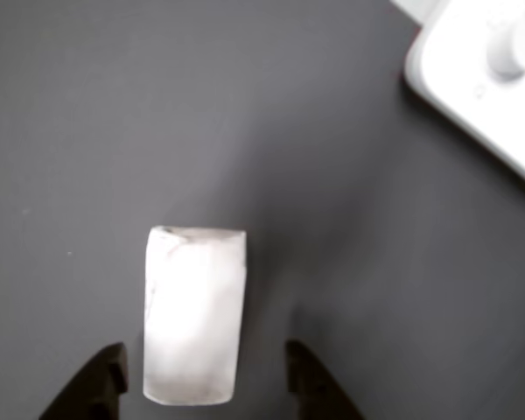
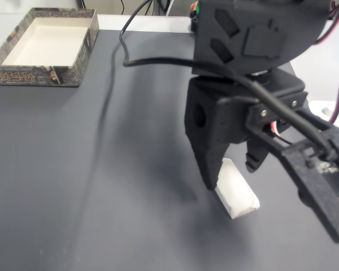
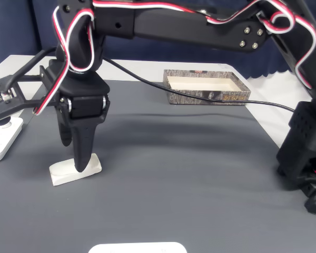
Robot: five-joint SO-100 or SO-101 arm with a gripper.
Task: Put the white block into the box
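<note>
While pincer (image 1: 206,385) straddles white block (image 1: 194,315), open

Bare dark grey table mat (image 3: 189,158) lay open between me and the shallow patterned cardboard box (image 3: 208,88) at its far edge. Near my black two-finger gripper (image 3: 73,153), a white block and a white rounded device with a knob (image 3: 1,138) stood close.

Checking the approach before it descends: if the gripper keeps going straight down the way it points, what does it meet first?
Most likely the white block: the gripper points down with open jaws on either side of it. The fingertips would then reach the dark table.
</note>
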